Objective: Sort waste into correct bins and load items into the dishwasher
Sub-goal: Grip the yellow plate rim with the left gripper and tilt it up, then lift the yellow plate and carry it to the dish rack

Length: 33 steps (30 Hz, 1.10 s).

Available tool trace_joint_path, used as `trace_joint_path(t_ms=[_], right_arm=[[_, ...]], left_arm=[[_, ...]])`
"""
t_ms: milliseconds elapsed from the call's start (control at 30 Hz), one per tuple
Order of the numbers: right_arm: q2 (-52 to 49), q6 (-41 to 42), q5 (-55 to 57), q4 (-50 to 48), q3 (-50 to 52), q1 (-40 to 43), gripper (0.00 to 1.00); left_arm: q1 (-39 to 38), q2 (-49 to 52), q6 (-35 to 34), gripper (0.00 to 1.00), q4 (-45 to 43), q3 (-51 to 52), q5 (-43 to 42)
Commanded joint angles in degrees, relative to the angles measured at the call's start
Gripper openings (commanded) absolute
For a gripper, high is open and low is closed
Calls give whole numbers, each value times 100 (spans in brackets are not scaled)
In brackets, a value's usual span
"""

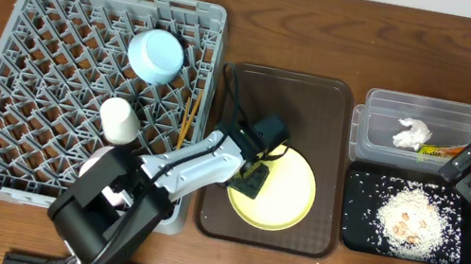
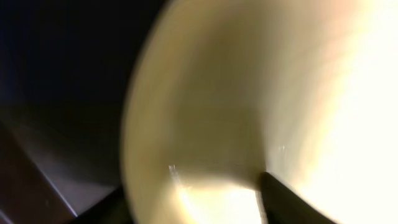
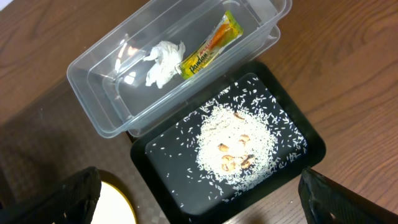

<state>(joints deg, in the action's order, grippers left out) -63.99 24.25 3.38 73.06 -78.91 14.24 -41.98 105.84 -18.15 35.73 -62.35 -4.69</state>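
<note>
At the nine o'clock rim of the plate (image 1: 287, 194), which lies on the brown tray (image 1: 333, 120) mid-surface (image 1: 290, 36), the left fingers (image 1: 252, 175) are set over the plate's edge. The left wrist view is badly blurred. The rim appears to run between the two fingers, but whether they have closed on it cannot be told. The right fingers (image 1: 458, 167) stand wide apart, holding nothing, above the bins at three o'clock.

Findings:
- The rack (image 1: 47, 53) at nine o'clock carries the bowl (image 1: 154, 54), cup (image 1: 119, 120) and chopsticks (image 1: 188, 116).
- The clear bin (image 1: 383, 109) holds the napkin (image 1: 415, 133) and wrapper (image 1: 438, 151).
- The black bin (image 1: 348, 232) holds the rice (image 1: 410, 219).
- The plate is the one item outstanding.

Step in hand, by judgement: grasping the plate for transfer to the rack.

Recommendations:
- Seat the rim deep between the fingers before closing, since a shallow pinch on a smooth edge is likely to slip.
- Raise the gripped side first, so the plate tilts clear of the tray's raised lip.
- Carry it toward nine o'clock.
- Stand it on edge between pegs, well apart from the bowl, cup and chopsticks.
- Leave the right arm parked at three o'clock.
</note>
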Motion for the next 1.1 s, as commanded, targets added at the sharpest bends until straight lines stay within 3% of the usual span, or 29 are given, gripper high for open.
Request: trace_joint_path(t_ms=[0, 167, 467, 867, 1067], right_arm=[[24, -74, 20, 4, -15, 0, 99], [24, -74, 20, 4, -15, 0, 99], [24, -74, 20, 4, -15, 0, 99], [24, -74, 20, 4, -15, 0, 99], [24, -74, 20, 4, -15, 0, 99]], left_arm=[[17, 566, 122, 34, -22, 127, -518], [17, 656, 122, 8, -107, 127, -905], [20, 286, 118, 7, -122, -52, -555], [17, -3211, 127, 7, 251, -245, 2594], [17, -4376, 984, 7, 291, -245, 4937]])
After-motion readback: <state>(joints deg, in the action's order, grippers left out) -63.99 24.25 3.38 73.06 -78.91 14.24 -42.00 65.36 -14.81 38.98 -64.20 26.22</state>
